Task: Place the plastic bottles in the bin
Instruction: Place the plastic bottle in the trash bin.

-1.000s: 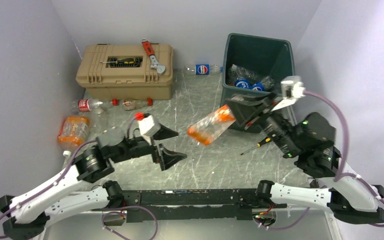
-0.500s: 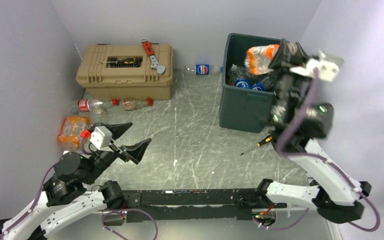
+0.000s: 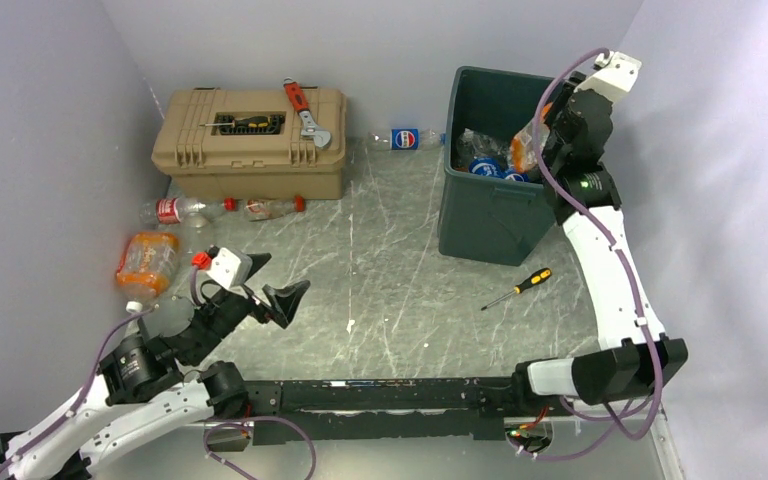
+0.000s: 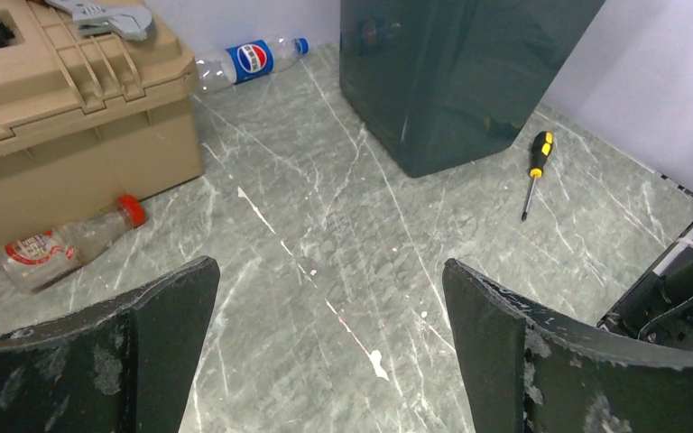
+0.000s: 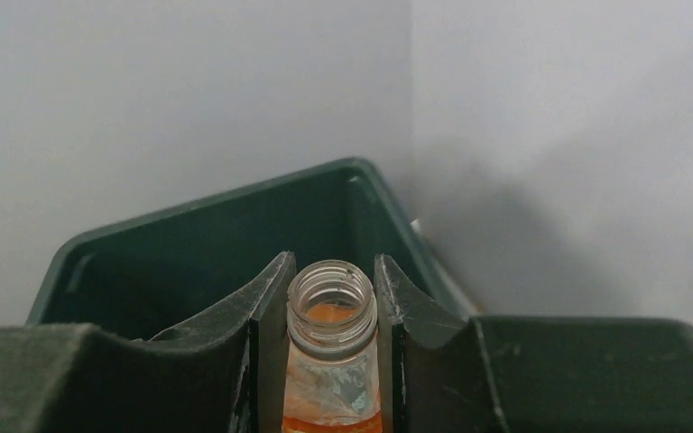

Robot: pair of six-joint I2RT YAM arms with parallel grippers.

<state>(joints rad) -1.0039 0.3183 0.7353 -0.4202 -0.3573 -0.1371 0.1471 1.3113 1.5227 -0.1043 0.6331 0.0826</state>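
My right gripper is shut on the neck of an uncapped, orange-labelled plastic bottle and holds it over the right side of the dark green bin. In the right wrist view the bottle's open mouth sits between the fingers, with the bin's rim beyond. Several bottles lie inside the bin. My left gripper is open and empty, well above the floor. A blue-labelled bottle lies left of the bin. Red-labelled bottles and an orange one lie at the left.
A tan toolbox stands at the back left with a red wrench and a screwdriver on top. Another yellow-handled screwdriver lies on the floor in front of the bin. Walls close in on three sides.
My right arm has swung the orange bottle from mid-table over the bin to its right side. My left arm has pulled back toward the left, still open.
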